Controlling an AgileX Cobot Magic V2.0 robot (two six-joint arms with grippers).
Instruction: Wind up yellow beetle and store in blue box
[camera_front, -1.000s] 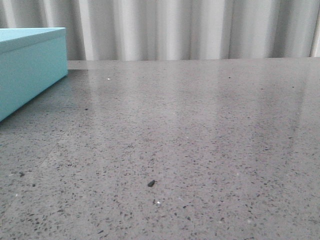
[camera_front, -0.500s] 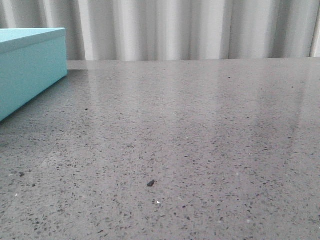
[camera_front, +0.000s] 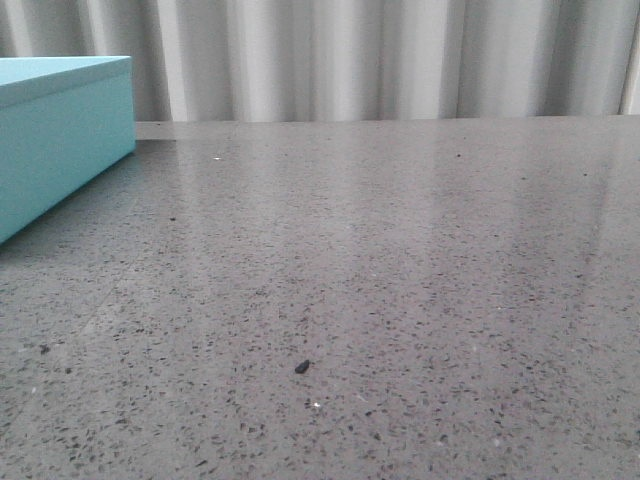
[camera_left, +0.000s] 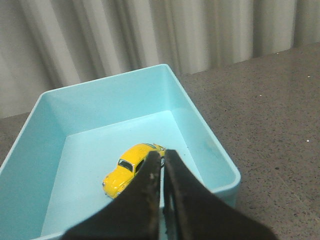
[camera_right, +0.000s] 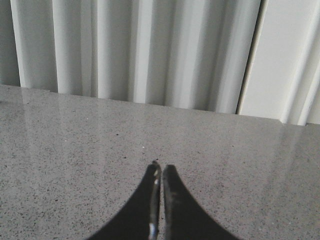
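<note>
Nothing moves in the front view since earlier. Both pincers are clenched empty; my left pincer could bump the yellow beetle inside the blue box if lowered.

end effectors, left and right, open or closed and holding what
Left end effector: closed, empty, above the yellow beetle in the blue box.
Right end effector: closed, empty, over the table.

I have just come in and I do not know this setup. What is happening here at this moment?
The yellow beetle lies on the floor of the open blue box, so the storing looks done. The left gripper hangs over the box with its jaws shut and nothing between them. The right gripper is also shut and empty, over the bare table. Neither one touches the car.
</note>
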